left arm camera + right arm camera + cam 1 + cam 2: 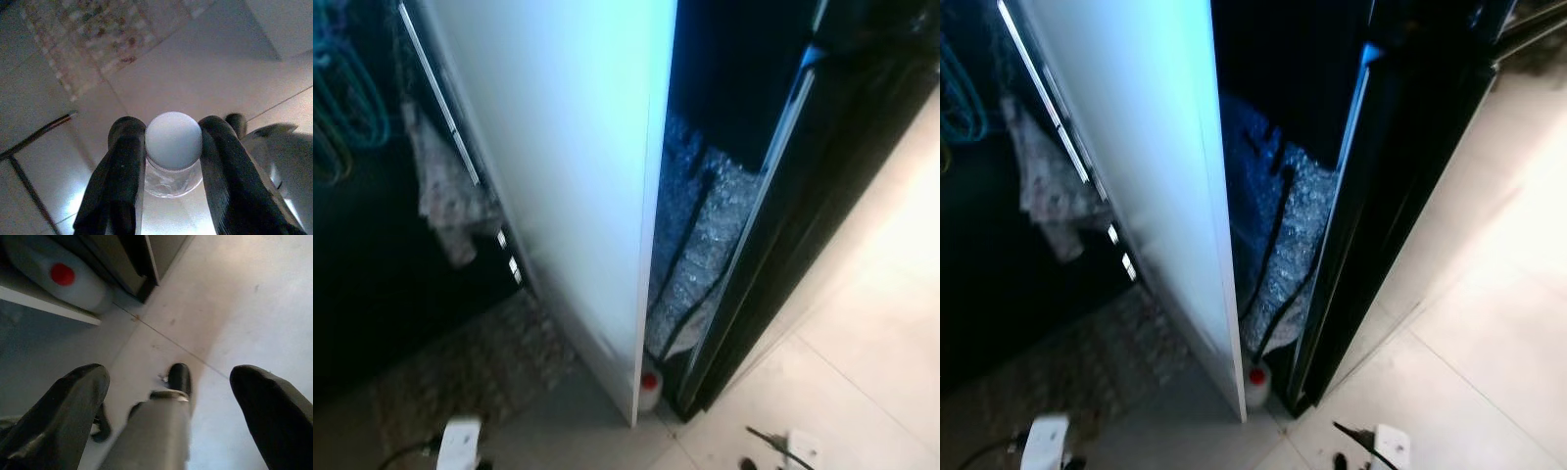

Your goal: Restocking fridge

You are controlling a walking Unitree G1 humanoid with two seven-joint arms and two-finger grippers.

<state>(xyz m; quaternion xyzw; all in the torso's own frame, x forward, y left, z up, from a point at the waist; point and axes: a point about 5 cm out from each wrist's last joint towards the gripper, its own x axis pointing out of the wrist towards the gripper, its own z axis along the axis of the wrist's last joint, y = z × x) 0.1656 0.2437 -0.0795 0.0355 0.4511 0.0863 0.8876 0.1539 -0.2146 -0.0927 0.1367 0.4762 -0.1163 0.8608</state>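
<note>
A clear bottle with a round white cap [173, 142] sits between the two black fingers of my left gripper [172, 129], which is shut on its neck above the tiled floor. My right gripper [168, 377] hangs open over the floor with nothing between its fingers. A tall white panel [568, 176] stands edge-on before me, with a black fridge body [803, 196] to its right. In the dark gap between them lies silvery padding [705, 235] crossed by black cables. A small red-capped white bottle [649, 387] stands on the floor at the panel's foot.
A speckled mat [470, 372] lies left of the panel, with a white part of my left arm in view over its near end. A grey cloth [445, 196] hangs in the dark space at left. A white part of my right arm with a black cable [798, 448] shows above the pale tiles [862, 343].
</note>
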